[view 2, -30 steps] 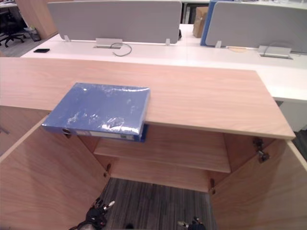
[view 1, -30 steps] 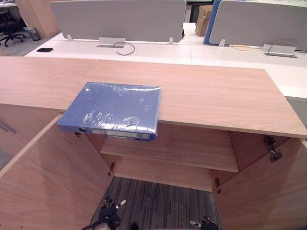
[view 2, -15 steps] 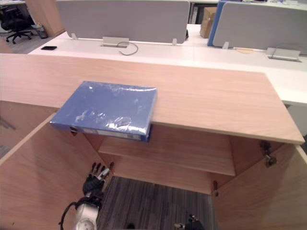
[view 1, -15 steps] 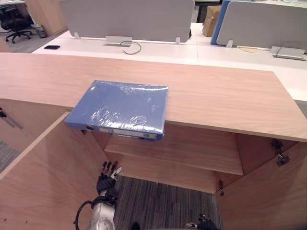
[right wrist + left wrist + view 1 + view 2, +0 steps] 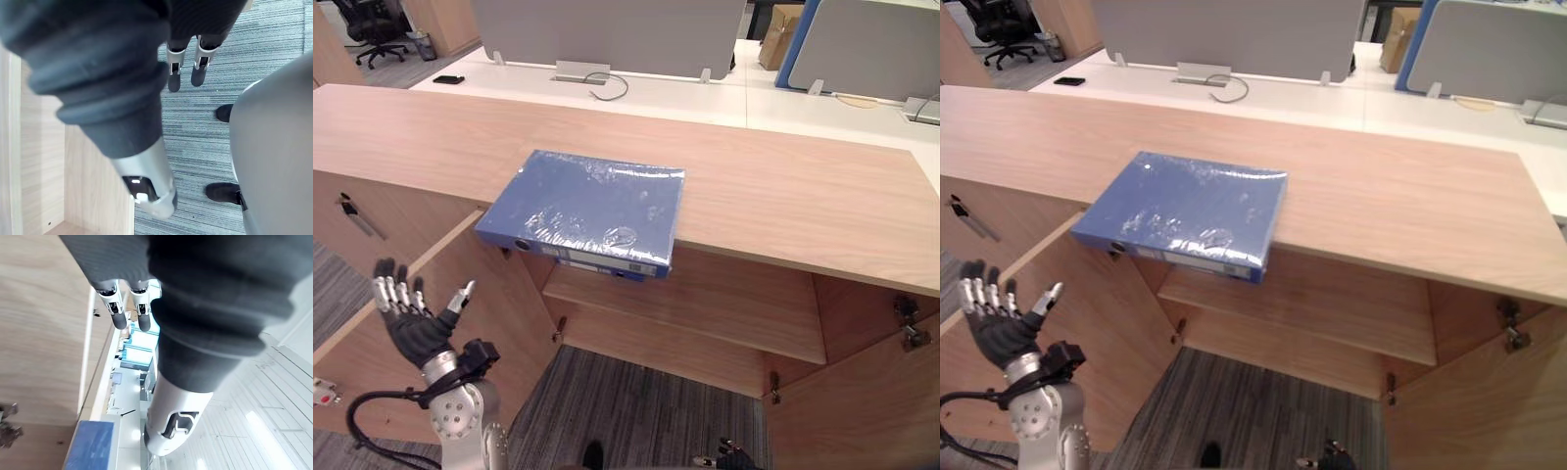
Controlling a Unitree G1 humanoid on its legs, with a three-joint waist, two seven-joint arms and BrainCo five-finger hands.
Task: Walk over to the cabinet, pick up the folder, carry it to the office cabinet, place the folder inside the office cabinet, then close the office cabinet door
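left eye view: the cabinet [image 5: 783, 191] stood with its left door [image 5: 494, 313] and right door [image 5: 862, 411] open. the folder [image 5: 587, 211] lay flat on the cabinet top, its near end jutting past the front edge above the shelf [image 5: 705, 304]. the left hand [image 5: 411, 331] was raised before the left door, fingers spread, holding nothing. the right hand [image 5: 729, 456] hung low over the floor, fingers straight in the right wrist view.

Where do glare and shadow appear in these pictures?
Left eye view: white glare patches on the folder's plastic wrap. Right eye view: the same glints, and the shelf under the cabinet top looks slightly shaded. Left wrist view: ceiling lights glow bright white.
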